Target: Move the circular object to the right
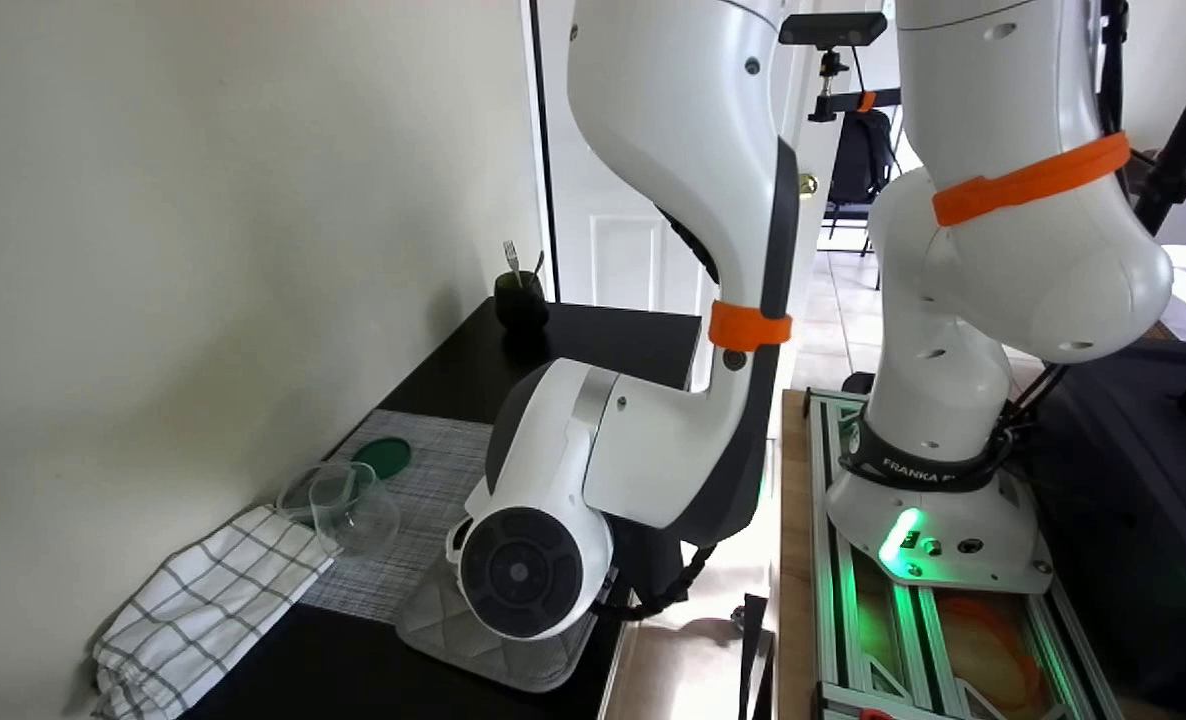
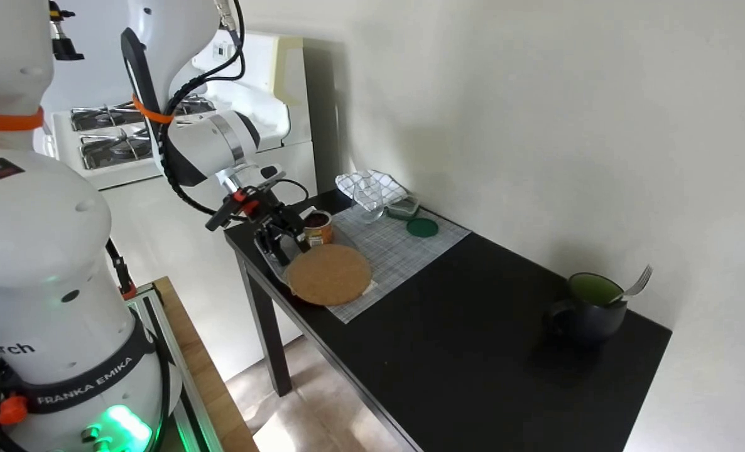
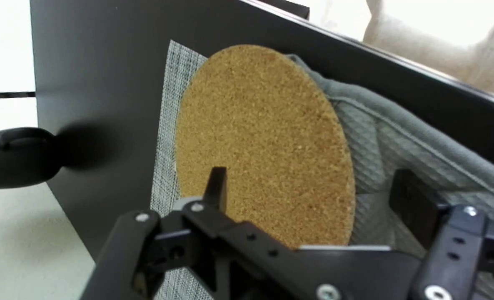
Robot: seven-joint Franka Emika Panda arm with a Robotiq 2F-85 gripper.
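Observation:
The circular object, a flat tan cork disc (image 2: pixel 328 274), lies near the table's front edge in an exterior view. It overlaps a grey quilted pad and a woven placemat. In the wrist view the cork disc (image 3: pixel 268 133) fills the middle, its lower part hidden by the gripper. My gripper (image 2: pixel 293 253) is at the disc's edge in that exterior view. In the wrist view the gripper (image 3: pixel 312 177) is open with nothing between its fingers. One finger overlaps the disc and the other is over the pad. I cannot tell whether they touch. The arm hides disc and gripper in an exterior view.
A can (image 2: pixel 318 229) with dark contents stands close beside the gripper. A green lid (image 2: pixel 423 227), a clear cup (image 2: pixel 367 199) and a checked cloth (image 1: pixel 218 605) lie towards the wall. A dark mug (image 2: pixel 589 307) with a fork stands at the far end. The quilted pad (image 1: pixel 493 645) lies near the table edge.

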